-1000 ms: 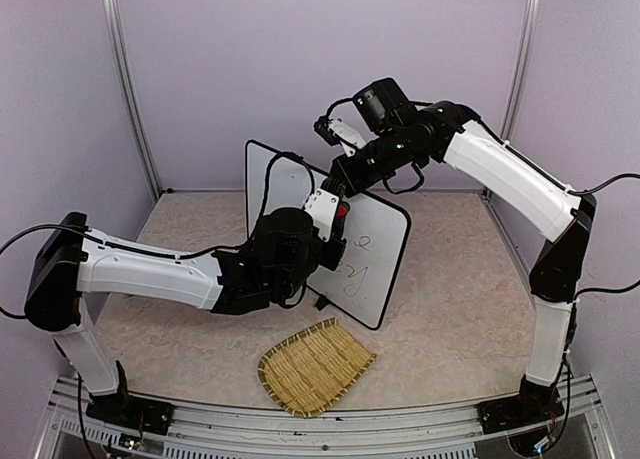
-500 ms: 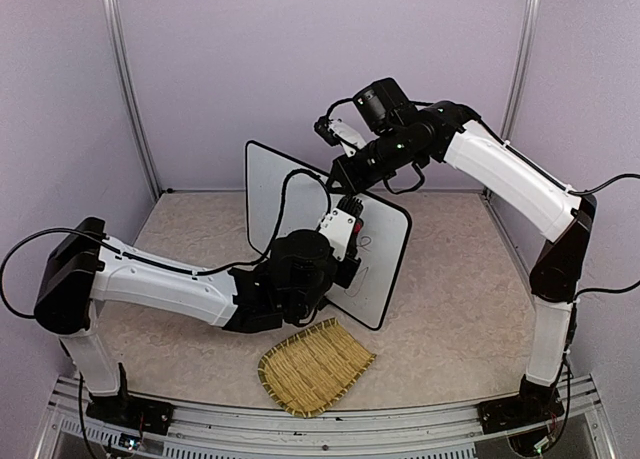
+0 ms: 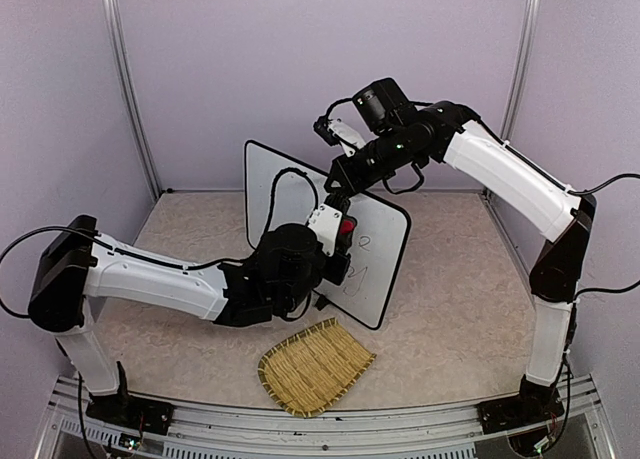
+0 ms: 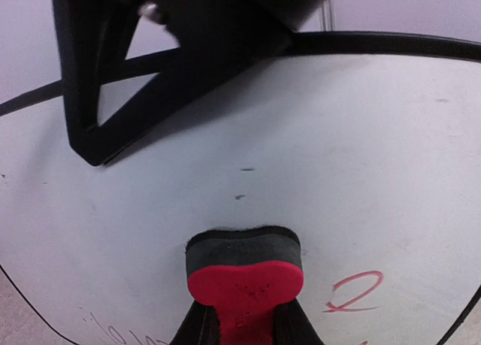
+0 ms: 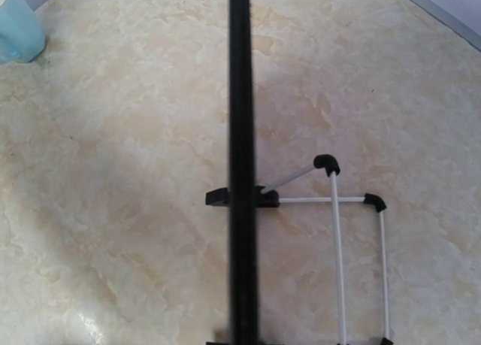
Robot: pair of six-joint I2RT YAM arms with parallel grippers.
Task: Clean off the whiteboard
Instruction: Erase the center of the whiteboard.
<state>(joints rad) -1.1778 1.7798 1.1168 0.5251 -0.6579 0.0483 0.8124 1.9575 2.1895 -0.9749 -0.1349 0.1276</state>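
The whiteboard (image 3: 272, 179) stands upright mid-table, tilted a little. My right gripper (image 3: 338, 186) is shut on its top black rim, and its dark fingers (image 4: 83, 97) show in the left wrist view. My left gripper (image 3: 343, 229) is shut on a red eraser (image 4: 244, 281), whose dark felt is pressed flat against the whiteboard (image 4: 376, 149). A red "2" (image 4: 353, 292) sits just right of the eraser, and dark handwriting (image 4: 113, 334) shows at lower left. The right wrist view looks straight down the whiteboard's rim (image 5: 240, 97) to its black foot (image 5: 219, 198).
A woven straw mat (image 3: 315, 367) lies on the table in front of the board. A white wire stand (image 5: 353, 232) props the board from behind. A pale blue object (image 5: 16, 25) sits at the table's left edge. Purple walls enclose three sides.
My left gripper slid the eraser down and right across the board, then back up and left. The right arm and the board have not moved.
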